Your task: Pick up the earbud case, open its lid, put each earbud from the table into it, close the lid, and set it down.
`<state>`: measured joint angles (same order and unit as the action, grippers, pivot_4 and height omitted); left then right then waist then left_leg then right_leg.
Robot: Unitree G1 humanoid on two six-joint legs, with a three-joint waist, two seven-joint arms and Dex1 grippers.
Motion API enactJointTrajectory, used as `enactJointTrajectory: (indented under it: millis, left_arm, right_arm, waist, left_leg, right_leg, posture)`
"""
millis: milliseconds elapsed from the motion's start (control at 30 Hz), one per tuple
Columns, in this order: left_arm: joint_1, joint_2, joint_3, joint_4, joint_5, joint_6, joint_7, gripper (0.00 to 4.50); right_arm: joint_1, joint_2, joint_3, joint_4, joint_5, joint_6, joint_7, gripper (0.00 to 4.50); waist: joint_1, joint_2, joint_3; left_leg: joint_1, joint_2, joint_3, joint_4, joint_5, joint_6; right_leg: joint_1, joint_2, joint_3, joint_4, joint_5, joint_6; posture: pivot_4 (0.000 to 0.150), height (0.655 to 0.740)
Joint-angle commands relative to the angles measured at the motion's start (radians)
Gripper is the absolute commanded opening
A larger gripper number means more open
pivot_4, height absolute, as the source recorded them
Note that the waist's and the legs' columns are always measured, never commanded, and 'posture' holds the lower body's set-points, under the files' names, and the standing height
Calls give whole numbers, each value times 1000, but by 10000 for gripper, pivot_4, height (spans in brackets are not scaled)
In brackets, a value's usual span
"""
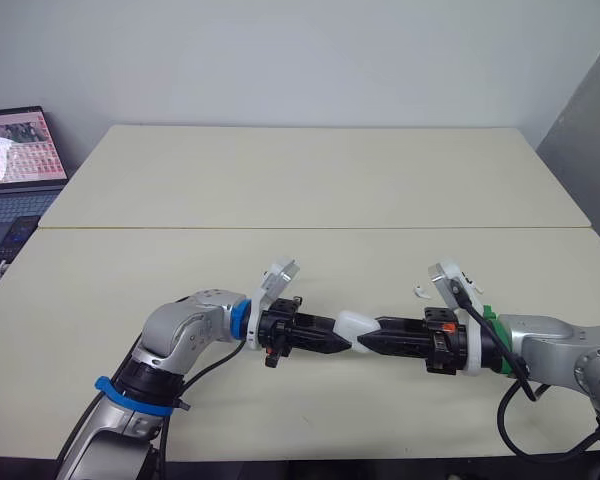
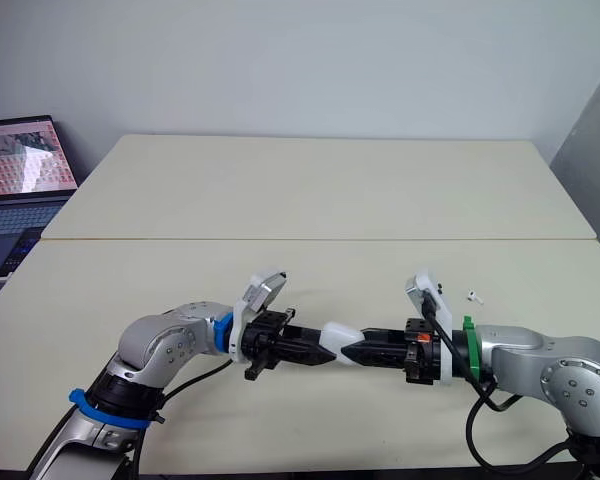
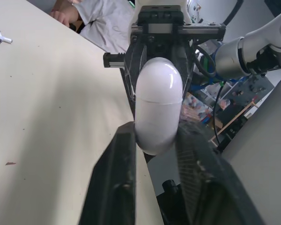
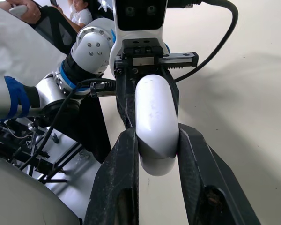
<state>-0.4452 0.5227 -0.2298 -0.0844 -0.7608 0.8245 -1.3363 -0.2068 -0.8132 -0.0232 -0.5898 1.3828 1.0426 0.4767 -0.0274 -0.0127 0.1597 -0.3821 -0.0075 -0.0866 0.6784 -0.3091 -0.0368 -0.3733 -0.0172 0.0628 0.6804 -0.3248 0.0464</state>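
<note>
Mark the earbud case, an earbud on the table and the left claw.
earbud case (image 1: 356,324), left eye view, its white middle.
earbud (image 2: 474,297), right eye view, its body.
left claw (image 1: 342,341), left eye view, between its fingertips.

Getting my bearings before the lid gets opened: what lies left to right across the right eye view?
Laptop → left gripper → earbud case, held by both grippers → right gripper → earbud on the table.
</note>
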Motion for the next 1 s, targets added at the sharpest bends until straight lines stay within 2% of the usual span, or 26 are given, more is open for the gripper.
enactJointTrajectory:
  millis: [33,1000]
  left_arm:
    - [-8,-1,16,-20,3,-19,-4,7619]
    - [-11,-32,22,-20,20,24,49,7618]
  right_arm:
    - [13,-20,-4,-33,-38,0,12,7262]
    - [14,13,0,-30,-102,-10,28,7262]
  waist:
    - [0,0,0]
    - [0,0,0]
  left_leg:
    - [0,0,0,0,0,0]
    - [0,0,0,0,0,0]
  right_leg:
    - [0,0,0,0,0,0]
    - [0,0,0,0,0,0]
  posture:
    - [1500,7400]
    - [1500,7400]
